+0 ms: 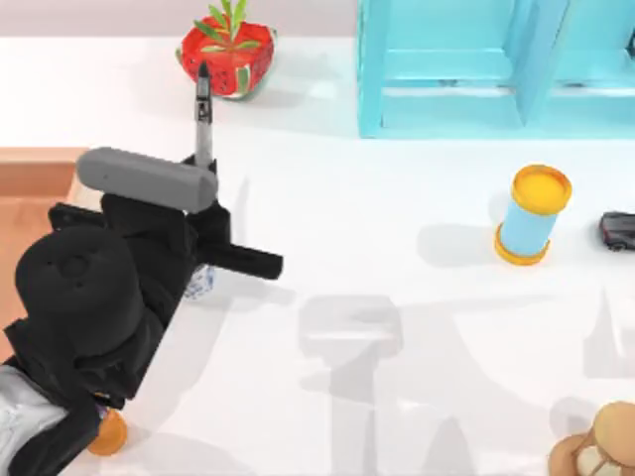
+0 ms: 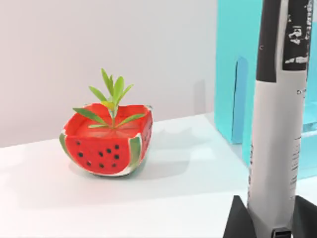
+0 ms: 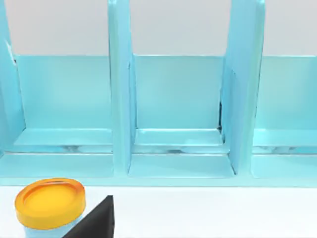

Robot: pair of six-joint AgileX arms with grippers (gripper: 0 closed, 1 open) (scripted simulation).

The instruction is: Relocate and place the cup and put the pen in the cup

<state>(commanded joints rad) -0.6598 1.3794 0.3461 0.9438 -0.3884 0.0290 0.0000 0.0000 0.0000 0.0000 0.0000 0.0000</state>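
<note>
My left gripper (image 2: 270, 218) is shut on the pen (image 2: 277, 124), a white-grey barrel with a black cap, gripped at its lower end. In the top view the pen (image 1: 203, 114) sticks out past the left arm toward the table's back. The cup (image 1: 198, 283), white with a blue pattern, stands on the table and is mostly hidden under the left arm. It lies nearer the front than the pen's tip. One black finger (image 3: 96, 220) of my right gripper shows in the right wrist view, close to the yellow-lidded cylinder.
A watermelon-shaped planter (image 1: 226, 52) stands at the back left, just beyond the pen. A turquoise shelf (image 1: 446, 69) lines the back right. A light-blue cylinder with a yellow lid (image 1: 534, 216) stands at the right, beside a small dark object (image 1: 617, 230). An orange item (image 1: 107, 436) lies front left and a brown one (image 1: 605, 446) front right.
</note>
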